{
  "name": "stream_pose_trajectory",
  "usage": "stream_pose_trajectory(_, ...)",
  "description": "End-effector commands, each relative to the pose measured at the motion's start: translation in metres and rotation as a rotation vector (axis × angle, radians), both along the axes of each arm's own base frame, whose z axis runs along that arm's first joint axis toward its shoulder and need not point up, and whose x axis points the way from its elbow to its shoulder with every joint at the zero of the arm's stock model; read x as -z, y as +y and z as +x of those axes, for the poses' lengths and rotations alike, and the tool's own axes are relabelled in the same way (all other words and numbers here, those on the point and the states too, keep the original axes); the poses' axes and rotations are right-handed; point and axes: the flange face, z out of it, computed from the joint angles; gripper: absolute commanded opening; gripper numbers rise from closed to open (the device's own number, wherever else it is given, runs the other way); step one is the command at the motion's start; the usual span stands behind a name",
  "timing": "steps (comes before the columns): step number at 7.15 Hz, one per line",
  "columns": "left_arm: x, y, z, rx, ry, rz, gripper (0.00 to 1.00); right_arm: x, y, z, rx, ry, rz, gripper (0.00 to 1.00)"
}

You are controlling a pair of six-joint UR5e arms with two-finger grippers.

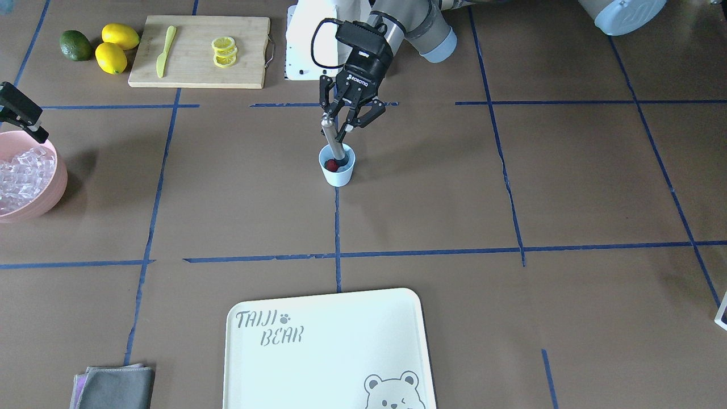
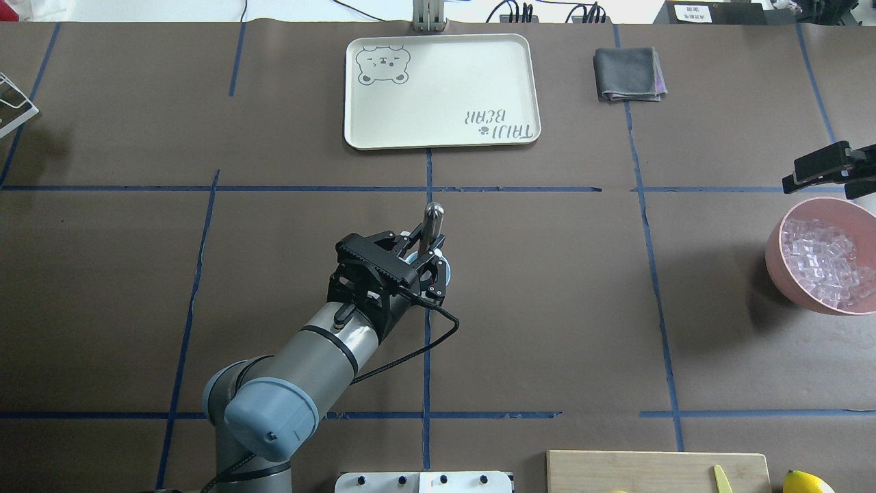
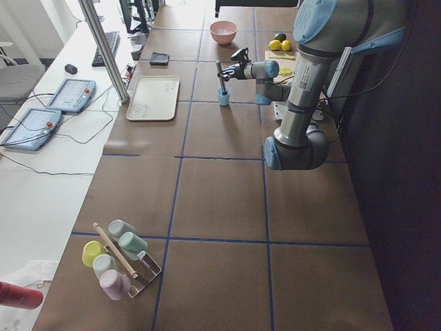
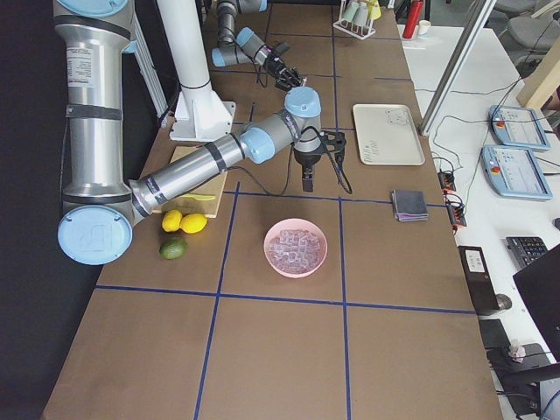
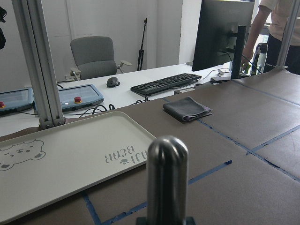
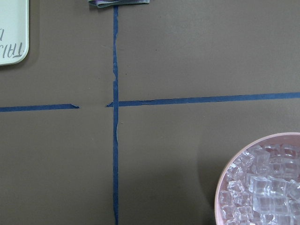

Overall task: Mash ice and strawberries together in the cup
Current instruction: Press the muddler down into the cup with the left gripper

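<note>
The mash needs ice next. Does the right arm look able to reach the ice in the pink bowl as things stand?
Probably yes: the right end effector hangs near the pink bowl, the ice lies uncovered, and nothing stands between them.

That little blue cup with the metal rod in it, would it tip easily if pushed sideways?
Probably yes: the cup is small, tapers to a narrow base, and nothing steadies it. It is likely light, with just one strawberry showing inside. The tilted rod could lever it.
</note>
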Motion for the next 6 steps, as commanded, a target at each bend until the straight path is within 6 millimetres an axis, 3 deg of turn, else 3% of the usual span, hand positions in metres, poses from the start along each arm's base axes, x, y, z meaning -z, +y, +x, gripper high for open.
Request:
stream_pose_trajectory(1,0.023,0.003,-0.018,0.002,0.044,0.01,0.0,-0.001,0.0,0.0,0.0,0.001,-0.001,1.0)
stream_pose_trajectory(2,0.041,0.004,-0.037,0.01,0.038,0.04,0.0,-0.001,0.0,0.0,0.0,0.001,-0.001,1.0)
stream_pose_trajectory(3,0.069,0.007,-0.071,0.027,-0.015,0.031,0.0,-0.001,0.0,0.001,-0.001,0.001,-0.003,1.0)
stream_pose_trajectory(4,0.083,-0.001,-0.1,0.05,-0.051,0.025,0.0,-0.001,0.001,0.002,-0.003,0.001,-0.003,1.0)
stream_pose_trajectory(6,0.061,-0.028,-0.106,0.084,-0.186,-0.008,0.0,-0.016,0.003,0.022,0.008,0.024,0.024,1.0)
